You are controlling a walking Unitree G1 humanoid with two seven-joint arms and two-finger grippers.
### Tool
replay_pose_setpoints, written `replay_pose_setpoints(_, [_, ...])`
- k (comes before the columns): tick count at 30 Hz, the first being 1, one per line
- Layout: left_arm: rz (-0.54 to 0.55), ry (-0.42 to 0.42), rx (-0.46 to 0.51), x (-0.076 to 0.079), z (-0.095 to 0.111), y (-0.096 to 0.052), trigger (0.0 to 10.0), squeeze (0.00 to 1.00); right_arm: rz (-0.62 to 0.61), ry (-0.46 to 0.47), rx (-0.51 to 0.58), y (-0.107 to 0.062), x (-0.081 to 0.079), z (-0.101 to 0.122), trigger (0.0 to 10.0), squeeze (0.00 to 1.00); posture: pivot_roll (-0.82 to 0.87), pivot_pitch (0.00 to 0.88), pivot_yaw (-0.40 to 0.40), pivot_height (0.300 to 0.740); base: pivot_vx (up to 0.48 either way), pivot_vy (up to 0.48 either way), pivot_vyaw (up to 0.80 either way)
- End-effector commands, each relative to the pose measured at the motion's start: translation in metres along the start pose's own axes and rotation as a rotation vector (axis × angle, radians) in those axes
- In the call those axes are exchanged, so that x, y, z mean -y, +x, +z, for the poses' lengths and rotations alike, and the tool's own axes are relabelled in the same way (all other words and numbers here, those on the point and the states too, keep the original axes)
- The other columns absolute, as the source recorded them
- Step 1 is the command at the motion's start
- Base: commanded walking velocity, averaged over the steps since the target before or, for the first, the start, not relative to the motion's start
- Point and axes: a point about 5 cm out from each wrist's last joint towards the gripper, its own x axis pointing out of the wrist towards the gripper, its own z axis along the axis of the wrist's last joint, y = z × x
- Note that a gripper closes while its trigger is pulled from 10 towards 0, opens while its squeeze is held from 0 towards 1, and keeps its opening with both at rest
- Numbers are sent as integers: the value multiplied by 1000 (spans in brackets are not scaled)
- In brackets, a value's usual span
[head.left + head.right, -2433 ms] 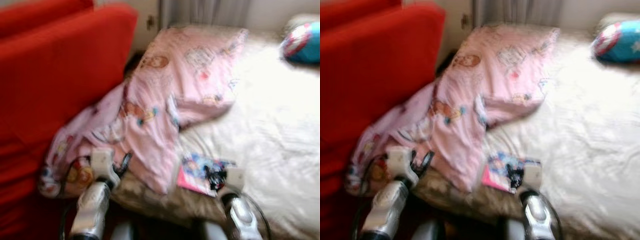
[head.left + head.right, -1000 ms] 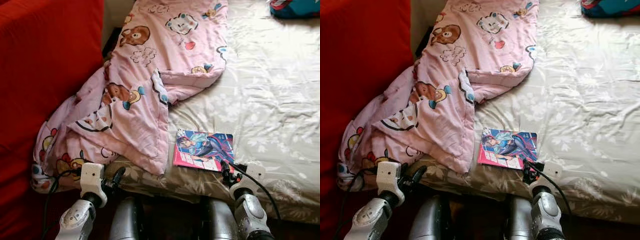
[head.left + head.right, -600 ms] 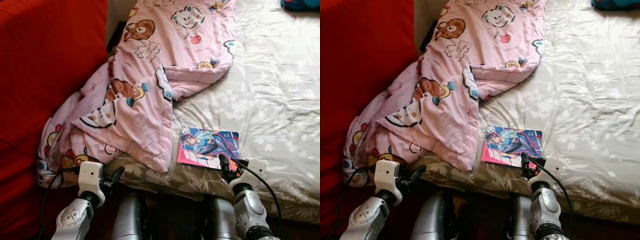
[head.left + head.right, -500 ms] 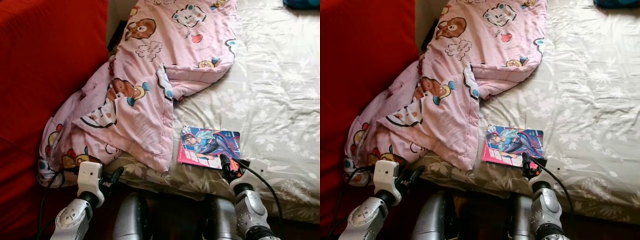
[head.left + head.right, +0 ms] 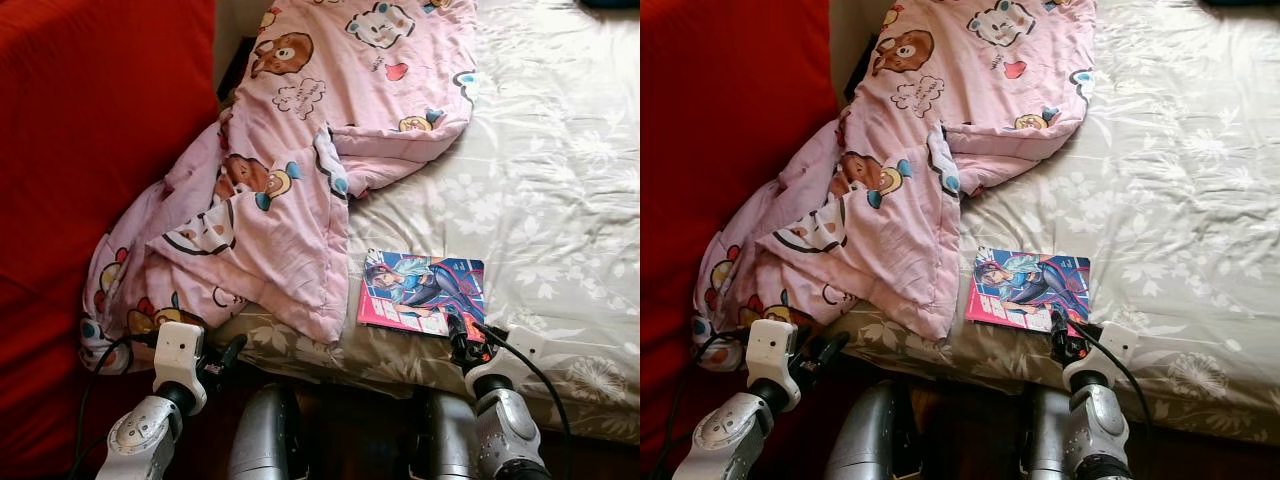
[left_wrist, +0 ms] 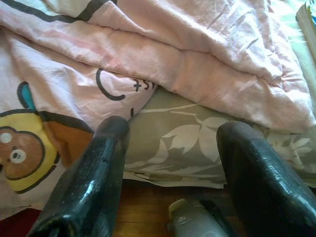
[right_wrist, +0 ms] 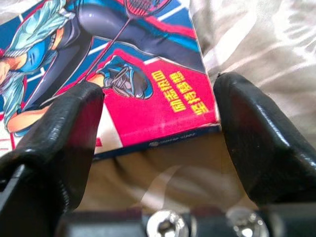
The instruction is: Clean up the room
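Note:
A thin book [image 5: 422, 293] with a blue and pink illustrated cover lies flat near the front edge of the bed [image 5: 560, 180]. My right gripper [image 5: 458, 330] is at the book's near right corner, open, its black fingers [image 7: 256, 148] either side of the cover's edge [image 7: 148, 98]. A crumpled pink cartoon-print quilt [image 5: 300, 170] spills over the bed's left side. My left gripper [image 5: 228, 352] hangs low at the bed's front edge just below the quilt's hem [image 6: 148, 59], open with nothing between its fingers [image 6: 89, 182].
A red sofa [image 5: 90, 150] stands close on the left, with a narrow dark gap between it and the bed. The floral grey sheet [image 5: 1180, 160] stretches bare to the right of the book. My legs [image 5: 265, 440] press near the bed's front.
The camera has tilted and steadied, shifting the scene slightly. My right gripper has crept forward to the book's near corner. The left arm has come down a little.

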Motion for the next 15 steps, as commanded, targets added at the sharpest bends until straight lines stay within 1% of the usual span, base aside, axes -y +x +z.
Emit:
replay_pose_setpoints(1, [-7, 18, -33, -1, -5, -5, 10000, 0, -9, 33, -54, -8, 2, -15, 10000, 0, 136, 264, 158, 600, 0, 0, 0])
replay_pose_setpoints(3, [-15, 29, -34, -1, -4, -5, 10000, 0, 7, 77, -71, -9, 0, -19, 10000, 0, 140, 265, 160, 600, 0, 0, 0])
replay_pose_setpoints(4, [-15, 29, -34, -1, -4, -5, 10000, 0, 7, 77, -71, -9, 0, -19, 10000, 0, 140, 265, 160, 600, 0, 0, 0])
replay_pose_setpoints(6, [-17, 31, -34, -1, -4, -5, 10000, 0, 18, 138, -86, -10, 0, -22, 10000, 0, 141, 266, 161, 600, 0, 0, 0])
replay_pose_setpoints(8, [-18, 32, -35, -1, -4, -6, 10000, 0, 23, 213, -100, -12, 0, -26, 10000, 0, 148, 269, 163, 600, 0, 0, 0])
replay_pose_setpoints(9, [-20, 34, -36, -1, -4, -7, 10000, 0, 15, 312, -104, -13, 2, -29, 10000, 0, 150, 270, 163, 600, 0, 0, 0])
replay_pose_setpoints(11, [-23, 37, -39, 0, -4, -8, 10000, 0, 5, 411, -98, -14, 4, -30, 10000, 0, 156, 271, 163, 600, 0, 0, 0])
replay_pose_setpoints(12, [-24, 38, -39, 0, -4, -8, 10000, 0, 1, 434, -96, -14, 5, -30, 10000, 0, 156, 271, 163, 600, 0, 0, 0])
replay_pose_setpoints(13, [-24, 38, -39, 0, -4, -8, 10000, 0, 1, 434, -96, -14, 5, -30, 10000, 0, 156, 271, 163, 600, 0, 0, 0])
replay_pose_setpoints(15, [-26, 40, -40, 0, -4, -9, 10000, 0, -23, 496, -96, -15, 9, -31, 10000, 0, 163, 275, 162, 600, 0, 0, 0])
